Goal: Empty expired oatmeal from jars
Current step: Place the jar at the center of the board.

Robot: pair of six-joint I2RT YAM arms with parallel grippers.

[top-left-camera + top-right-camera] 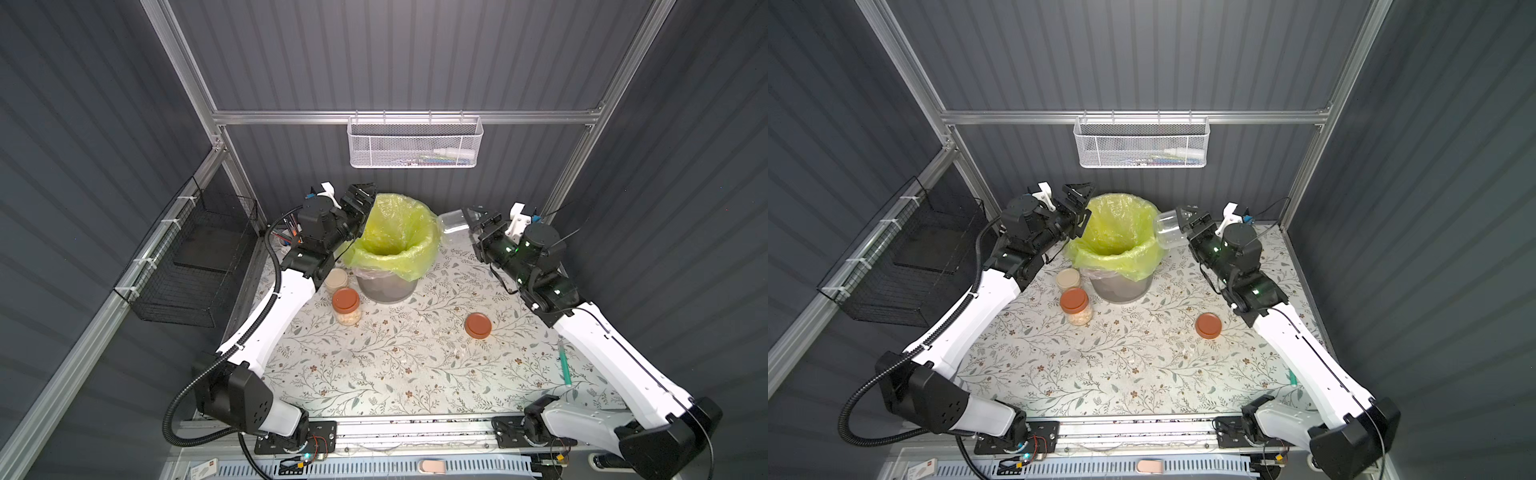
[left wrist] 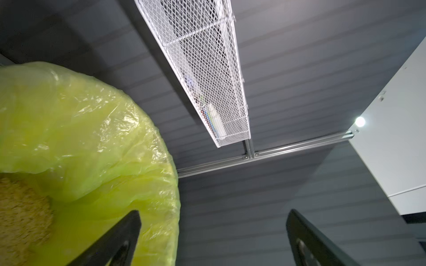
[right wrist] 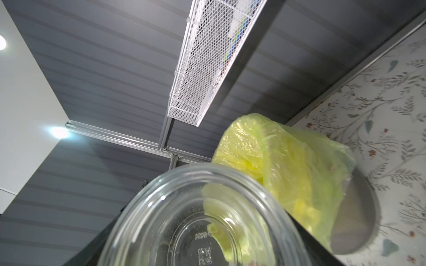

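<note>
My right gripper (image 1: 473, 220) (image 1: 1183, 222) (image 3: 207, 241) is shut on an empty clear jar (image 1: 454, 220) (image 1: 1169, 230) (image 3: 196, 218), held on its side with the mouth toward the right rim of the grey bin (image 1: 386, 289) (image 1: 1121, 289). The bin is lined with a yellow-green bag (image 1: 395, 232) (image 2: 80, 129). Oatmeal (image 2: 20, 211) lies inside the bag. My left gripper (image 1: 361, 199) (image 1: 1077, 199) (image 2: 213, 214) hangs open at the bin's left rim, holding nothing. A cream-lidded jar (image 1: 336, 280) (image 1: 1068, 279) and a brown-lidded jar (image 1: 346, 305) (image 1: 1075, 305) with flakes inside stand left of the bin.
A loose brown lid (image 1: 478, 325) (image 1: 1208, 325) lies on the floral table right of centre. A green pen-like stick (image 1: 564, 365) lies by the right arm. A white mesh basket (image 1: 415, 143) hangs on the back rail, a black wire basket (image 1: 195, 266) on the left wall.
</note>
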